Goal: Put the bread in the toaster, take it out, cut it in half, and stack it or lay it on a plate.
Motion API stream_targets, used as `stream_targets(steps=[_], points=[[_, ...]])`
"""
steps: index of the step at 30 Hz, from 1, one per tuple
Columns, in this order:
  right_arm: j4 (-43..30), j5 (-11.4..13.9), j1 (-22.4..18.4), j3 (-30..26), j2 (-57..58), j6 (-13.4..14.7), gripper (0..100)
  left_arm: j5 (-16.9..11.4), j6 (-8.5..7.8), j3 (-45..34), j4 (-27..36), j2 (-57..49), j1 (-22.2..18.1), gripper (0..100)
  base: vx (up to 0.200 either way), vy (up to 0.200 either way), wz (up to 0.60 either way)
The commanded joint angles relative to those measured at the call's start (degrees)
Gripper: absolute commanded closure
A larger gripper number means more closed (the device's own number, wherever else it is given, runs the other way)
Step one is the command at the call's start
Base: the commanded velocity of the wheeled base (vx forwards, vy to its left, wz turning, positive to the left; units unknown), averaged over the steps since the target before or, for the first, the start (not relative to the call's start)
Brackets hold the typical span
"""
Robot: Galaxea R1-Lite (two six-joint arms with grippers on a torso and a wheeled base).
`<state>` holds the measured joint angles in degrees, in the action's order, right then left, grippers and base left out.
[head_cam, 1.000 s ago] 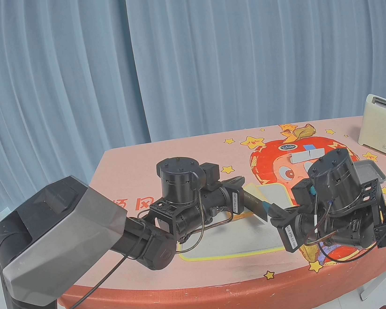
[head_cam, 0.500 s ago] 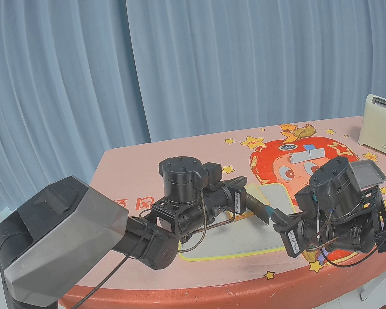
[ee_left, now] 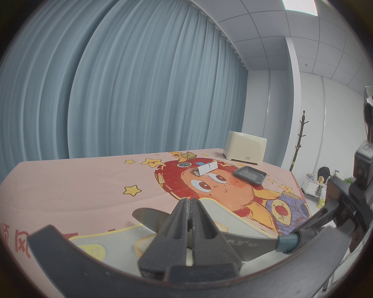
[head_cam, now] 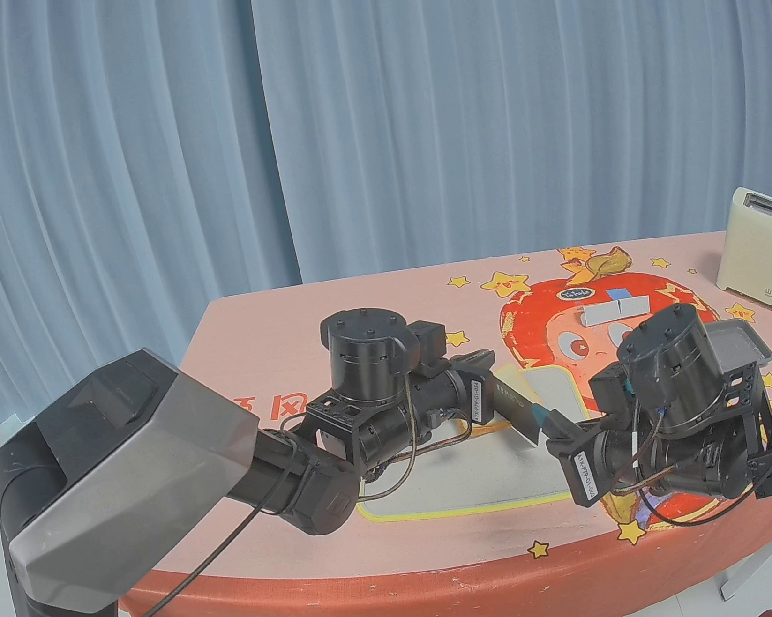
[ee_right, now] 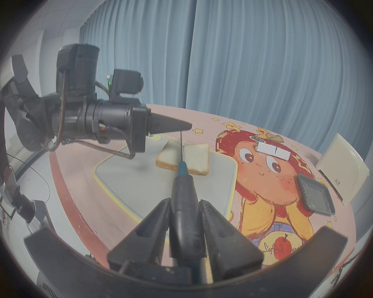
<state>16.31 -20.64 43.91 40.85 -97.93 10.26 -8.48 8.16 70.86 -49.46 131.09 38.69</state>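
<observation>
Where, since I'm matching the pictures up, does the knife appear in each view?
Head view: knife over the mat, ahead of the right tool.
Left wrist view: blade just beyond the left tool.
Right wrist view: handle in the right tool, blade edge-on across the bread.
Shared landmark: the toaster.

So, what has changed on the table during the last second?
The right gripper, holding the knife, dipped a little toward the table's near edge, then came slightly back up, and the blade shifted with it. The left gripper, fingers shut, edged slightly toward the right. The bread, cutting board, toaster and tray stayed where they were.
</observation>
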Motion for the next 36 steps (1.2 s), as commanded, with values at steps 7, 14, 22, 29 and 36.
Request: stream_targets(steps=[7,14,22,29,36], points=[[0.04,0.07,0.03,1.34,-0.25,-0.16,100,0.75,0.02,-0.46,-0.46,1.28,-0.02,100,0.000,0.000,0.00],[0.21,0.16,-0.05,-0.07,-1.13,0.19,100,0.75,0.02,0.68,-0.11,0.75,0.07,100,0.000,0.000,0.00],[0.21,0.07,-0.05,0.72,-0.95,0.11,100,0.75,0.02,0.59,-0.11,0.93,0.07,100,0.000,0.000,0.00],[0.04,0.07,-0.05,1.42,-0.86,0.02,100,0.75,-0.07,0.33,-0.38,1.45,0.07,100,0.000,0.000,0.00],[0.21,0.16,-0.49,0.02,-1.65,0.19,100,0.75,-0.07,1.56,0.06,0.57,0.07,100,0.000,0.000,0.00]])
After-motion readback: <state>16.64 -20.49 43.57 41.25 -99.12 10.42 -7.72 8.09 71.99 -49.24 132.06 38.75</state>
